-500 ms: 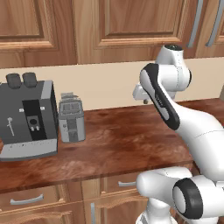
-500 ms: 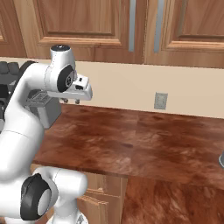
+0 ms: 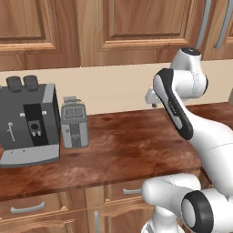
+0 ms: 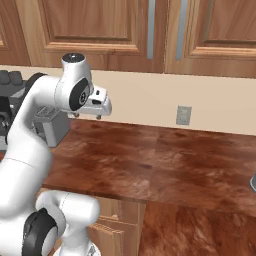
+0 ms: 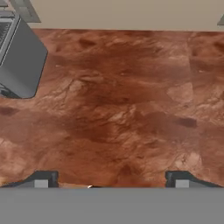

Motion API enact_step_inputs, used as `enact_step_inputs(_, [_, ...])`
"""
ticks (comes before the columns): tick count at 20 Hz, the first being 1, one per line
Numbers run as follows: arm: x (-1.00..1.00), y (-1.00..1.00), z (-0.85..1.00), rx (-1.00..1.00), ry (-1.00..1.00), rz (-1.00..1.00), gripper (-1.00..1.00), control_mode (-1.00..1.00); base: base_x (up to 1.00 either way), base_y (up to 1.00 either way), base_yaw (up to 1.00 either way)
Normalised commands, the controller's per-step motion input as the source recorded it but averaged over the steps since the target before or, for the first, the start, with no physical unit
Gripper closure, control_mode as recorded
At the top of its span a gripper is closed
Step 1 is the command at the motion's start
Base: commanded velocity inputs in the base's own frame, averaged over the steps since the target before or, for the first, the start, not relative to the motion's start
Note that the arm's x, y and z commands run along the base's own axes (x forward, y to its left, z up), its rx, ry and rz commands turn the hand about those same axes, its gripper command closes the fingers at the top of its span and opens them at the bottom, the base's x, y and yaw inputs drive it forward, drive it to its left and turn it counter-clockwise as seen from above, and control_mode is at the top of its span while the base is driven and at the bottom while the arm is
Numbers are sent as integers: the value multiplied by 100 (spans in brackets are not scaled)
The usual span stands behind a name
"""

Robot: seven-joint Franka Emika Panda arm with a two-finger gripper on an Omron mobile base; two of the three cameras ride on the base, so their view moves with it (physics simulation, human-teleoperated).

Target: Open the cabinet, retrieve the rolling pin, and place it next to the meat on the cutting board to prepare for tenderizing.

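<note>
I have the claw (image 4: 90, 116) hanging open and empty above the bare brown bench (image 4: 165, 165), fingertips spread wide in the hand view, holding nothing. The cabinet (image 4: 95, 25) sits shut on the wall overhead, its long grey handle (image 4: 151, 22) untouched. I judge I'm at the very first step: next I must raise the arm and tip the claw toward that handle.

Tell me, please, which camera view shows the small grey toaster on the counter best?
The left base view: the toaster stands whole beside the coffee machine. In the right base view the arm hides most of the toaster; in the hand view just one corner of it enters at the upper left.
</note>
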Motion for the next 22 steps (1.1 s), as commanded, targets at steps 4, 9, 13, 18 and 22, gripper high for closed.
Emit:
enact_step_inputs(4, [0, -88, 25, 1, -30, -2, -100, -100, 0, 0, 0])
enact_step_inputs(9, [0, -68, 45, 0, -33, -4, -100, -100, 0, 0, 0])
enact_step_inputs(13, [0, -59, 57, 0, -33, -7, -100, -100, 0, 0, 0])
enact_step_inputs(18, [0, -52, 61, 0, -34, -10, -100, -100, 0, 0, 0])
enact_step_inputs(22, [0, -37, 55, 0, -34, -10, -100, -100, 0, 0, 0])
